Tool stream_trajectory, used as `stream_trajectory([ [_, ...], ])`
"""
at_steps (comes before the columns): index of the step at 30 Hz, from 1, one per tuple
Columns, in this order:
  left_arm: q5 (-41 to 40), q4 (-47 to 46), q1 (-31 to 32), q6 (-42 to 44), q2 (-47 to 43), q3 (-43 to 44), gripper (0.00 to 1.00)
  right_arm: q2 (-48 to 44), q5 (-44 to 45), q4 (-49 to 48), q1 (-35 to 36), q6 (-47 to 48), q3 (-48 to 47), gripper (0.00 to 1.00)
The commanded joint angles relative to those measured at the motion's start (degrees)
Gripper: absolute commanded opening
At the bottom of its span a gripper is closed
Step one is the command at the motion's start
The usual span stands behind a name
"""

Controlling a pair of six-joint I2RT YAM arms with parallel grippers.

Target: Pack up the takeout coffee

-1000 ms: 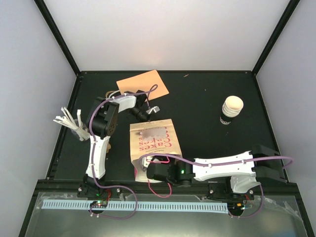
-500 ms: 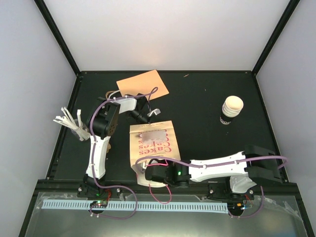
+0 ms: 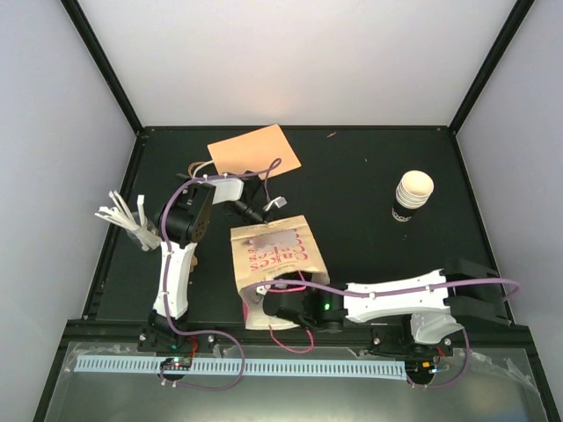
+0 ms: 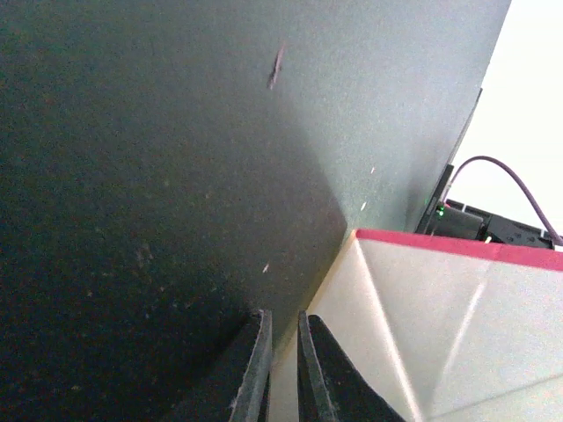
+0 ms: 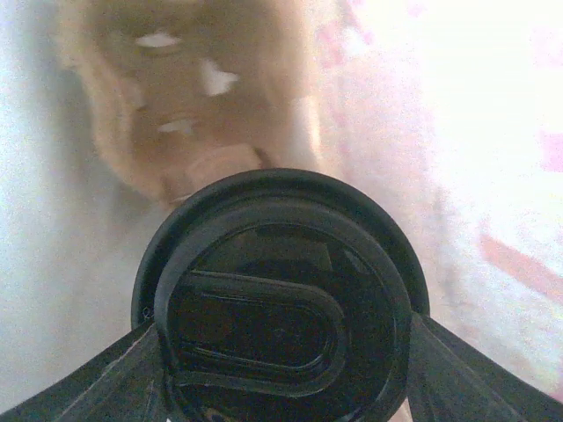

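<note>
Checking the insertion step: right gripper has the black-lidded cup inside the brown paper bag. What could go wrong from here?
The black-lidded cup looks tipped inside the brown paper bag; released so, it may leak.
The left gripper pinches only the bag's thin edge; a slip could collapse the mouth onto the right gripper.
The brown pulp carrier deeper inside may block it.

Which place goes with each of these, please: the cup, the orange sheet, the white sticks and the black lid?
Things:
1. cup
2. orange sheet
3. white sticks
4. black lid

Places:
a. at the table's left edge
b. inside the bag, between the right gripper's fingers
c. on the right, standing alone
d. on the far side, beyond the left arm

Pairs: 1-c, 2-d, 3-a, 4-b
</note>
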State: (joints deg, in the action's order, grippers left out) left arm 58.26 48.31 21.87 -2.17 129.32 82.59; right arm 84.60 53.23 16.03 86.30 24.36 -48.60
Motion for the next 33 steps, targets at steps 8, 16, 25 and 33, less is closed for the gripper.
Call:
stream_trajectory([
  [8, -0.2, 0.4, 2.4, 0.3, -2.9, -3.5, 0.13, -7.0, -2.3, 2.4, -0.7, 1.4, -2.6, 0.48],
  [16, -0.4, -3.7, 2.8, -2.1, -4.0, -5.4, 0.12, -6.0, -5.5, 14.1, -0.7, -8.6, -3.4, 0.46],
  [25, -0.1, -2.6, 3.7, -1.1, -1.3, -3.2, 0.12, -4.0, -5.8, 15.0, -0.7, -12.4, -2.4, 0.45],
  [33, 0.9, -2.9, 4.2, -0.3, -0.1, -2.4, 0.12, -1.9, -9.5, 17.2, -0.7, -15.2, -3.6, 0.44],
])
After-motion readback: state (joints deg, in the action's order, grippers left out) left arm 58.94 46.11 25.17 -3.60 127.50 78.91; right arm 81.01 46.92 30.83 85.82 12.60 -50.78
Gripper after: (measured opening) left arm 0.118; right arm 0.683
